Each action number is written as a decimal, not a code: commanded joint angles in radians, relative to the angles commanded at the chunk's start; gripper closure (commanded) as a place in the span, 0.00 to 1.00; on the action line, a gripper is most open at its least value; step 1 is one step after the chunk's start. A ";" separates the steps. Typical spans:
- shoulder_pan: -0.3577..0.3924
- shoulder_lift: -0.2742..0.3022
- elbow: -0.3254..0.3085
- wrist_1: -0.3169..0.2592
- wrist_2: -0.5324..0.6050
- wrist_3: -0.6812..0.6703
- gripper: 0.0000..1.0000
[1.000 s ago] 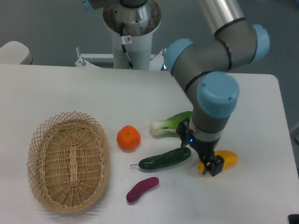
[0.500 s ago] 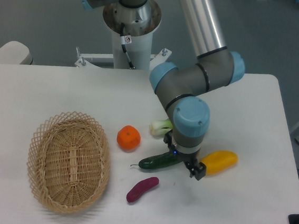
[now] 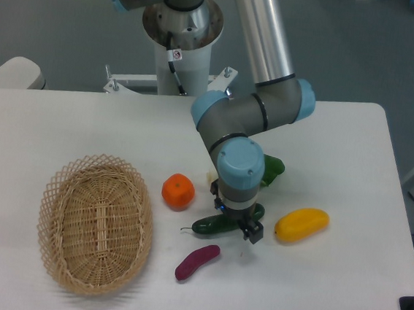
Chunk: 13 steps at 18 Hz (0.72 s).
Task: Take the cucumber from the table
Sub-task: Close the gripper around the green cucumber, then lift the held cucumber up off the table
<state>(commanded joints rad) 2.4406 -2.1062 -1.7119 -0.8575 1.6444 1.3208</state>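
The dark green cucumber (image 3: 211, 224) lies on the white table (image 3: 326, 284), right of the basket and below the orange. My gripper (image 3: 238, 225) hangs straight down over its right half, with one black fingertip (image 3: 253, 233) showing just below the cucumber's right half. The arm's wrist hides the other finger and the cucumber's middle, so whether the jaws are open or shut does not show. The cucumber's thin stem tip points left toward the basket.
A woven basket (image 3: 96, 221) stands at the left. An orange (image 3: 178, 191) sits above the cucumber, a purple oblong vegetable (image 3: 197, 262) below it, a yellow vegetable (image 3: 301, 225) to the right. A leafy green vegetable (image 3: 270, 168) is partly hidden behind the wrist.
The arm has swung left from beside the yellow vegetable to above the cucumber's right half. The cucumber and other items have stayed put.
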 joint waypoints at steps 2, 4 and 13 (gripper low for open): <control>0.002 0.000 0.009 -0.003 0.000 0.002 0.50; 0.005 -0.002 0.014 -0.003 -0.002 0.002 0.69; 0.015 0.041 0.118 -0.069 -0.009 0.023 0.80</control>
<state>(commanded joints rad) 2.4559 -2.0648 -1.5940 -0.9261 1.6353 1.3438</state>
